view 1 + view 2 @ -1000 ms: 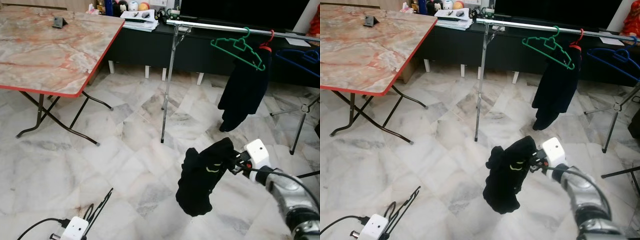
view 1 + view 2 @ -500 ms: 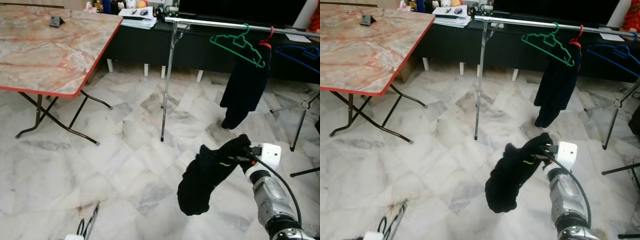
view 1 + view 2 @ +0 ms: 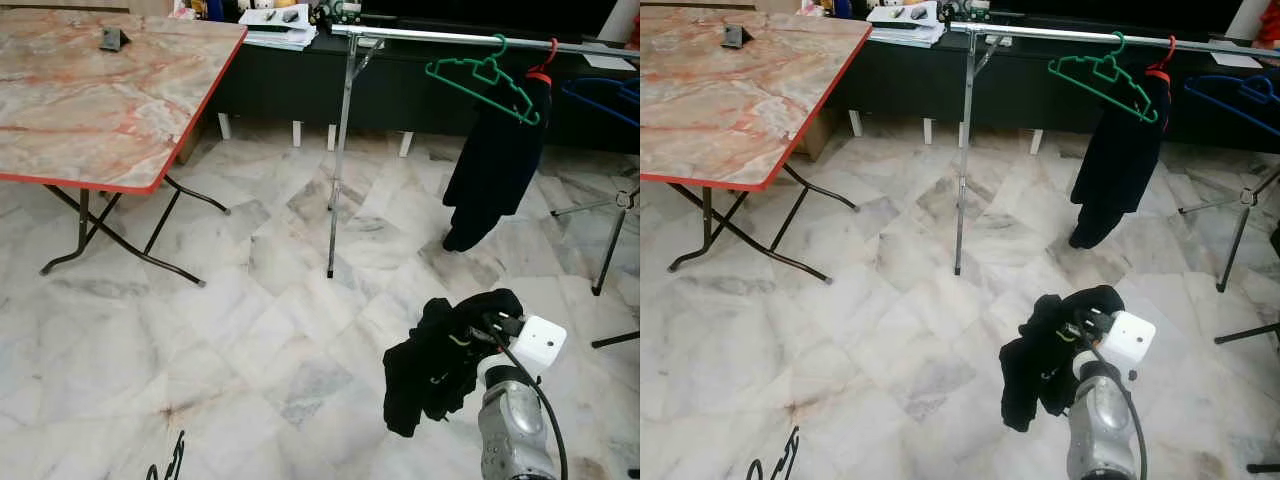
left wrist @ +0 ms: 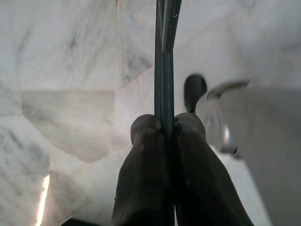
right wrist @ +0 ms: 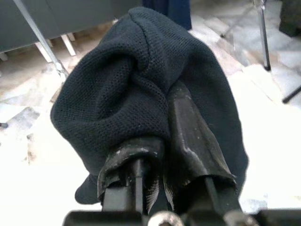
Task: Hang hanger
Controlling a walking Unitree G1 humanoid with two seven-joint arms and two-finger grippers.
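marble floor (image 3: 250,330) — right gripper (image 3: 487,326) clamping garment (image 3: 440,360)

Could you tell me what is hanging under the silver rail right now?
Under the silver rail hang a bare green hanger and a red hanger carrying a dark garment; that garment covers most of the red hanger.

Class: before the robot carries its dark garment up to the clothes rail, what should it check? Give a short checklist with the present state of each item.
1. Right gripper closed on the dark garment: ok.
2. Hanger inside that garment: cannot tell, the cloth covers it.
3. Free space on the clothes rail left of the green hanger: ok.
4. Garment clear of the floor: ok.
5. Left gripper fingers shut on a thin dark rod: ok.
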